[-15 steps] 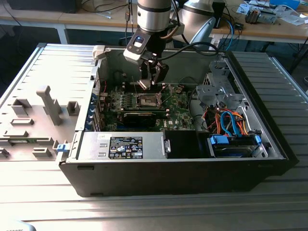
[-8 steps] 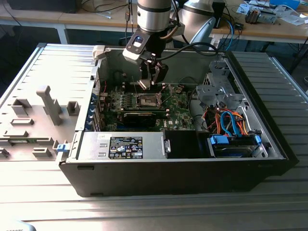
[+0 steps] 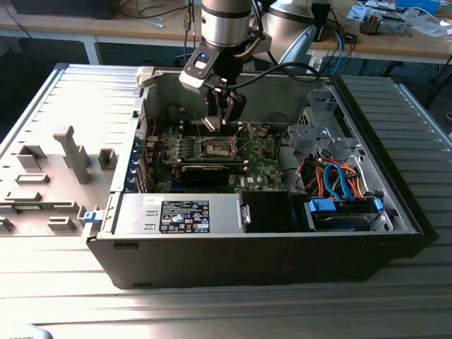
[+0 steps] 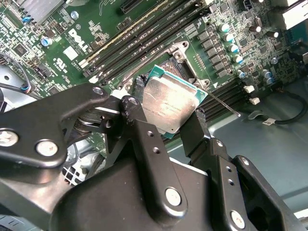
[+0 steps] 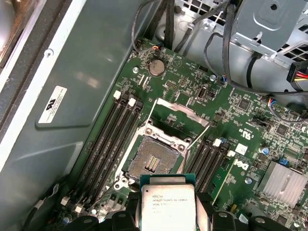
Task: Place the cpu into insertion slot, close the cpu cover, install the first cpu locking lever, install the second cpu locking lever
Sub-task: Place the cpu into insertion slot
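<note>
— Above the green motherboard [image 5: 226, 115], what is gripped by the claw [image 3: 222, 121]?

— The cpu [image 5: 167, 204] is pinched by its opposite edges, as is seen in both wrist views, with its silvery top faced to the cameras. The claw is closed down to the chip's width and nothing else is held.

— Which way from it is the insertion slot [image 5: 153, 161] found?

— Beneath it, so it is judged: in the exterior view the claw is hung over the bare recess, apart from it. The cpu cover [image 5: 180, 109] is swung up on its hinge, so the socket is exposed.

— Can any writing be made out?

— Print is carried on the chip's top, on a white label [image 5: 57, 103] on the case wall, and on the silvery box's black label [image 3: 185, 215]; none of it is read out.
</note>
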Robot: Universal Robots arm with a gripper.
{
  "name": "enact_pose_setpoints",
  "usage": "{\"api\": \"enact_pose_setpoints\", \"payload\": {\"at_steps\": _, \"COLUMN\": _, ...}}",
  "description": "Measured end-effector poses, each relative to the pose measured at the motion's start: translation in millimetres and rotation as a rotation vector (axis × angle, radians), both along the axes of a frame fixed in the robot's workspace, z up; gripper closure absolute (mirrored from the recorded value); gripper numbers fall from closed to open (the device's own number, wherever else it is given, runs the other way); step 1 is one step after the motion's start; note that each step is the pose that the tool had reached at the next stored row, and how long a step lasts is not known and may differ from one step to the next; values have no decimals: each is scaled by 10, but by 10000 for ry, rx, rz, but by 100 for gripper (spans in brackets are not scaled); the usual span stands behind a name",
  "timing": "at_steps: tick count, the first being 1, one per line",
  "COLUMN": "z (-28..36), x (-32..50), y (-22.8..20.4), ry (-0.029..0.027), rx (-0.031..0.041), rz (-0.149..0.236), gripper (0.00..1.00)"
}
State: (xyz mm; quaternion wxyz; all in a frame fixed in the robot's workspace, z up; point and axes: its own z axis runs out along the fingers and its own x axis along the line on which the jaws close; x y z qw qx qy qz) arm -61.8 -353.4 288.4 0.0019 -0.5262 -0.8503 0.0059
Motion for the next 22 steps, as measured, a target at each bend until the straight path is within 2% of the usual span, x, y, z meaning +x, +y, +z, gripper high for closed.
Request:
{"api": "enact_pose_setpoints", "payload": {"at_steps": 11, "z": -4, "x": 0, "y": 0, "ry": 1, "rx": -2, "rz": -350, "gripper": 45}}
{"api": "enact_pose_setpoints", "payload": {"at_steps": 22, "z": -12, "x": 0, "y": 0, "ry": 0, "rx": -2, "rz": -949, "gripper": 45}}
